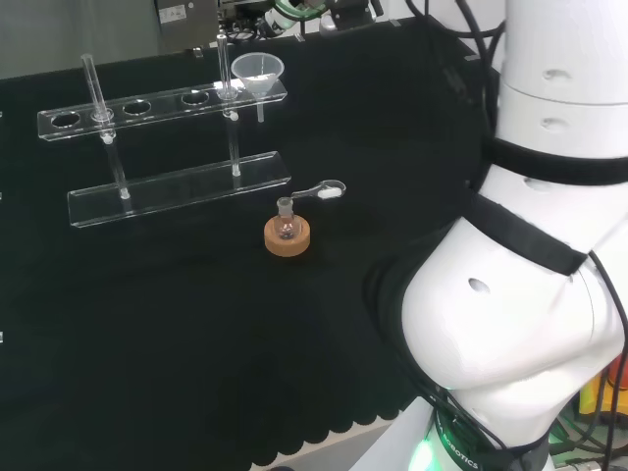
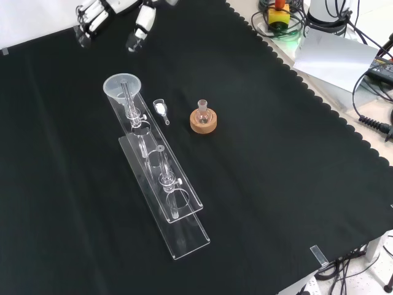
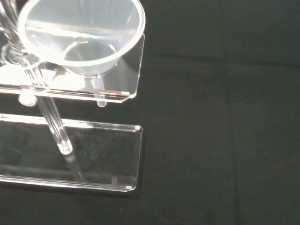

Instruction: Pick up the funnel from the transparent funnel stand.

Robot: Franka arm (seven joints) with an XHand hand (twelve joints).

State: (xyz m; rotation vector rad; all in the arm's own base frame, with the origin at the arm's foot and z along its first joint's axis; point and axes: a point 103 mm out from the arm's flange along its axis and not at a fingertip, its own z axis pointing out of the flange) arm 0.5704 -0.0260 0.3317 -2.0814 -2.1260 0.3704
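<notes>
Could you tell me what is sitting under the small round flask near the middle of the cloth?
The flask stands upright in a cork ring stand on the black cloth. The flask's bottom is covered by the ring, so where it rests inside cannot be seen.

In the front view, the clear plastic funnel (image 2: 122, 85) is sitting in the far end of the transparent two-tier funnel stand (image 2: 184, 203), with the cork ring stand (image 2: 203, 121) lying to its right.

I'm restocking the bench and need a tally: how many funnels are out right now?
1. The funnel sits in the end hole of the clear stand, at that stand's right end in the head view. Clear ware is hard to see, so another could go unnoticed.
</notes>
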